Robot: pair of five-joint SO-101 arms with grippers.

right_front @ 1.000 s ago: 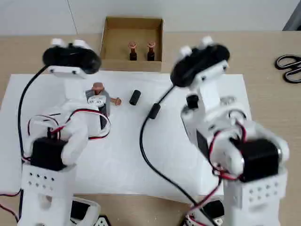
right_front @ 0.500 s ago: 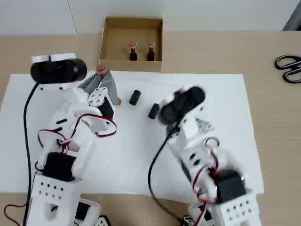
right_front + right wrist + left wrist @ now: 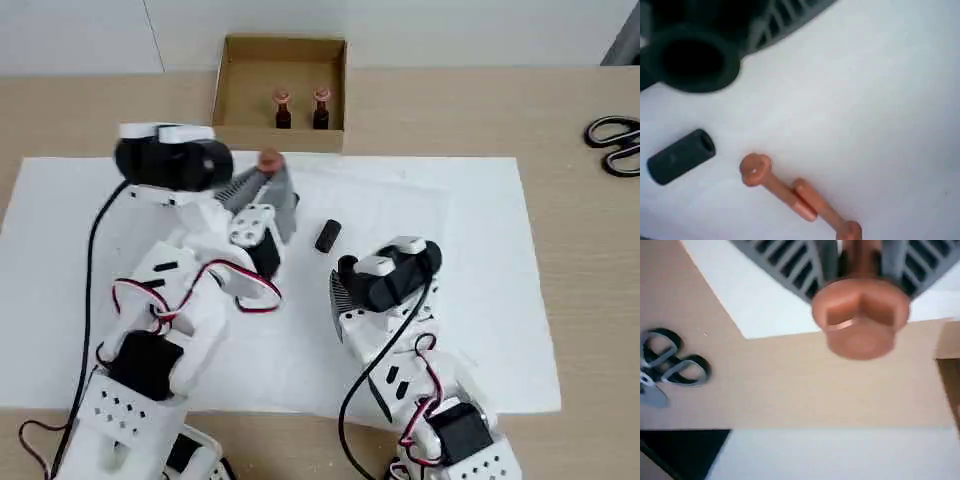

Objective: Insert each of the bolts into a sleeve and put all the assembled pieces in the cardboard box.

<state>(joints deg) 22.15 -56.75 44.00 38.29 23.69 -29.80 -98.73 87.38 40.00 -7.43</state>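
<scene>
The left gripper [image 3: 266, 177] was found clenched on a copper-coloured bolt [image 3: 860, 315], its broad head poking out past the grey fingers [image 3: 785, 260], and the pair was held just in front of the cardboard box [image 3: 232, 95], close to its near wall. Over on the other side, the right gripper [image 3: 337, 293] was seen closed around a black sleeve [image 3: 690, 60], the open bore turned to the wrist camera, and this was held over the white paper [image 3: 480, 220], well in front of the box. Between that gripper and the box, a loose sleeve [image 3: 327, 236] was seen lying on its side on the paper. Two loose bolts [image 3: 772, 186] were caught on the paper as well, touching one another; their place relative to the box could not be told. Inside the box, two assembled pieces [image 3: 282, 108] were stood upright side by side. Scissors [image 3: 615, 140] were spotted on the wooden table [image 3: 450, 110], well off to the right of the box.
</scene>
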